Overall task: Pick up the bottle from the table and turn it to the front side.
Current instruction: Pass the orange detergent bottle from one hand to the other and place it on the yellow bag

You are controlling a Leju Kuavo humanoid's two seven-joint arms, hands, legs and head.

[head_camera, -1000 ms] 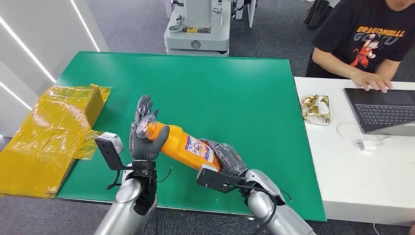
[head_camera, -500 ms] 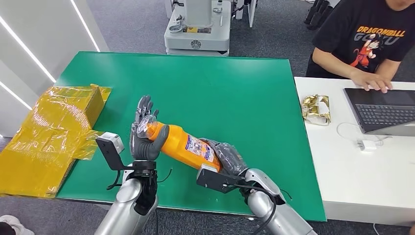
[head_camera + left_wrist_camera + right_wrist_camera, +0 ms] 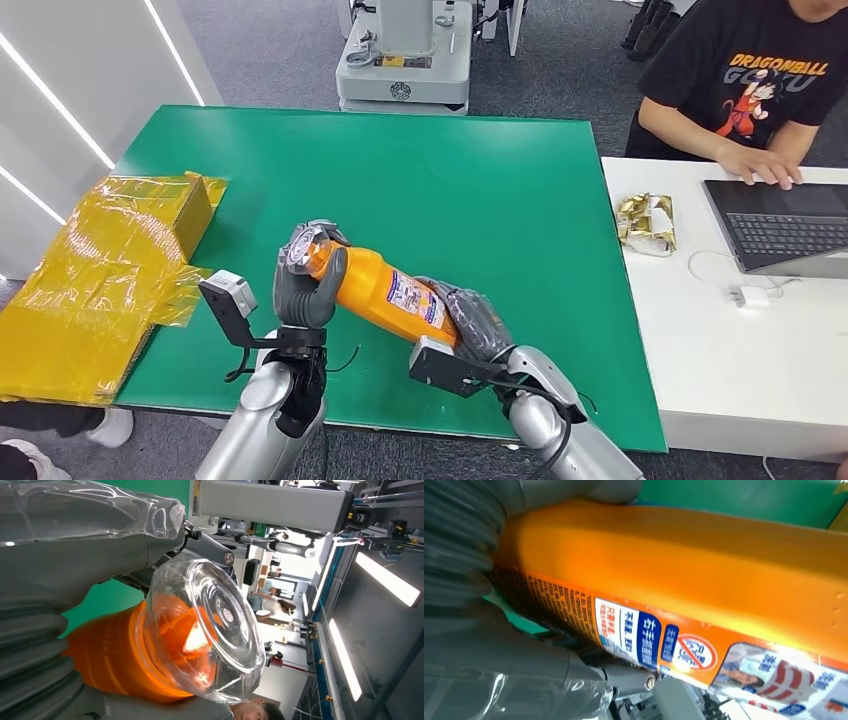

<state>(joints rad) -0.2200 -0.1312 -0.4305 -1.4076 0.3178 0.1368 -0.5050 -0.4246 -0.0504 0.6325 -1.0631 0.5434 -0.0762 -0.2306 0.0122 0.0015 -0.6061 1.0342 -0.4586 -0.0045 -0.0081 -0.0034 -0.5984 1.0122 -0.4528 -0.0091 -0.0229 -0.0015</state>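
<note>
An orange bottle (image 3: 385,290) with a clear cap (image 3: 304,250) and a printed label is held above the green table (image 3: 420,170), lying on a slant between both hands. My left hand (image 3: 308,285) grips its neck, with fingers curled over the cap. My right hand (image 3: 472,325) holds the bottle's base end. The left wrist view looks straight at the clear cap (image 3: 210,630) and orange neck, with the grey thumb (image 3: 75,545) beside them. Up close in the right wrist view, the bottle (image 3: 704,585) and its label (image 3: 664,640) lie against my right hand (image 3: 479,645).
A yellow film-wrapped box (image 3: 110,270) lies at the table's left edge. To the right a white table (image 3: 700,330) carries a laptop (image 3: 785,225), a gold wrapper (image 3: 648,222) and a cable. A person (image 3: 760,90) sits at it. A grey machine base (image 3: 405,60) stands beyond the green table.
My left hand's fingers, spread upward before, have curled over the cap. The bottle has shifted slightly right and tilted a little more upright.
</note>
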